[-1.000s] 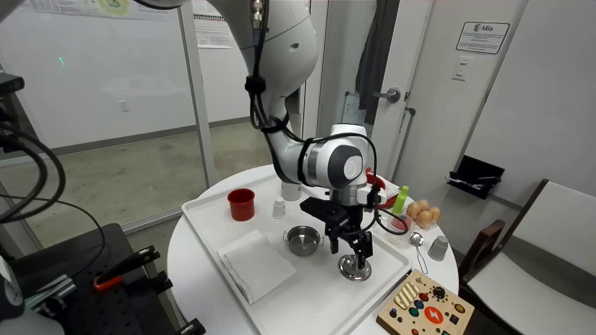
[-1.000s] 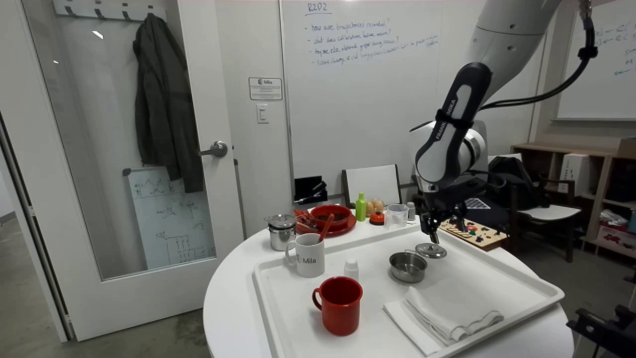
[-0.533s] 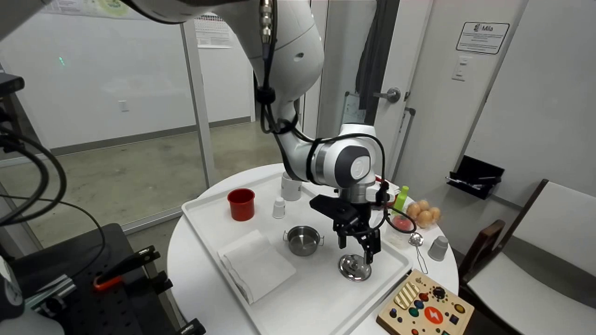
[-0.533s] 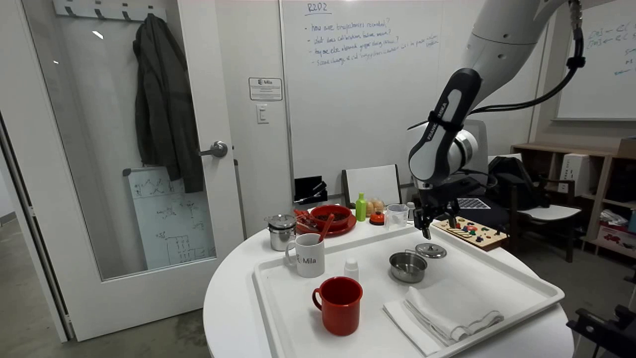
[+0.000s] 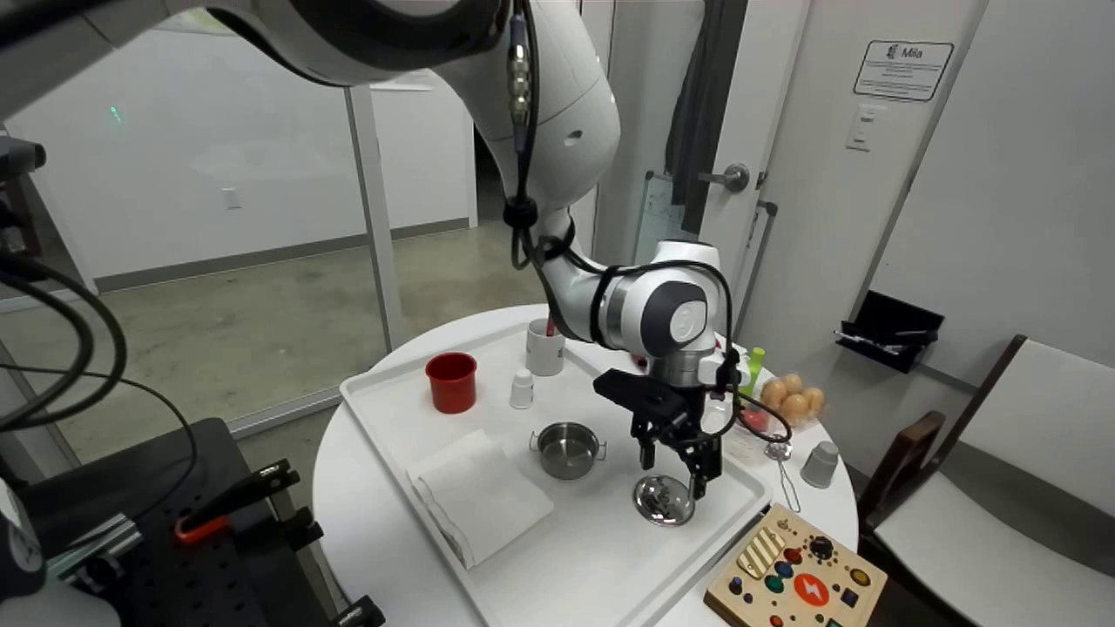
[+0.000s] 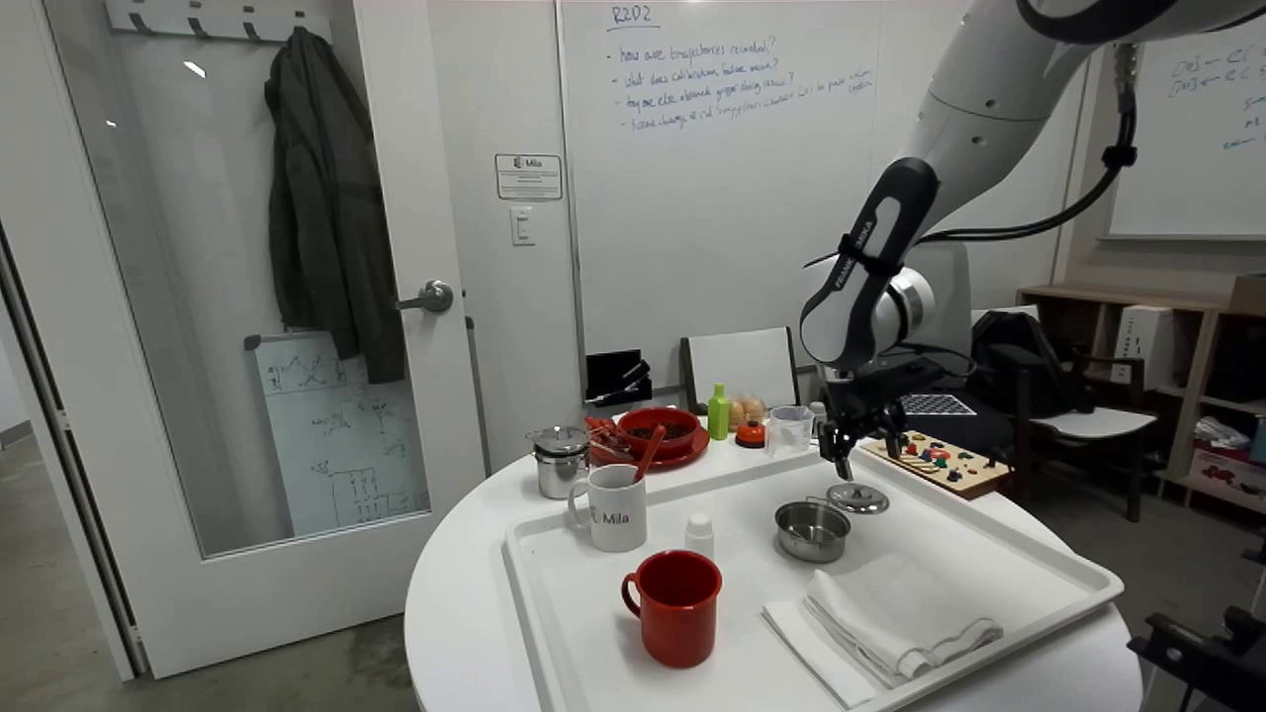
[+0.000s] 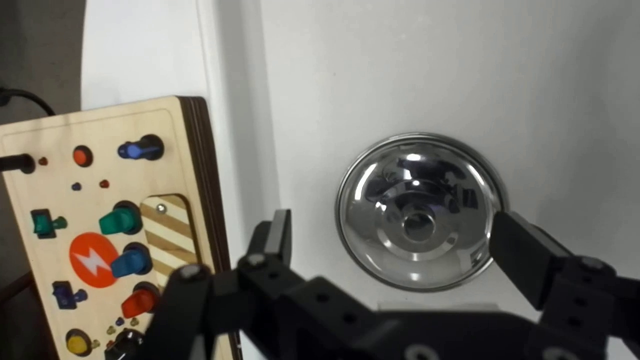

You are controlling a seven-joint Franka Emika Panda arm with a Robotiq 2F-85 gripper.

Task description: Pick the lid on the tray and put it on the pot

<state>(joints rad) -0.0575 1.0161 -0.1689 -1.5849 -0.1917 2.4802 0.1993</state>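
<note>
Behind the round white surface point(image 6: 455, 613), a whiteboard point(image 6: 722, 208) spans the upper middle of an exterior view. I have the gripper point(image 7: 393, 227) above the tray point(image 5: 601, 557), jaws spread wide, holding nothing. The lid point(image 7: 419, 200) lies on that tray, right of centre in my wrist view, and the pot point(image 5: 567, 453) sits near it, at lower centre in an exterior view.

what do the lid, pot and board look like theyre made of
Lid: metal, likely steel, polished; in the wrist view it mirrors dark shapes and bright highlights.
Pot: also metal, probably steel, with a softer shine; its inside shows blurred streaks of light.
Board: pale wood with a matt-looking finish, perhaps plywood, judging by the layered-looking dark edge.
</note>
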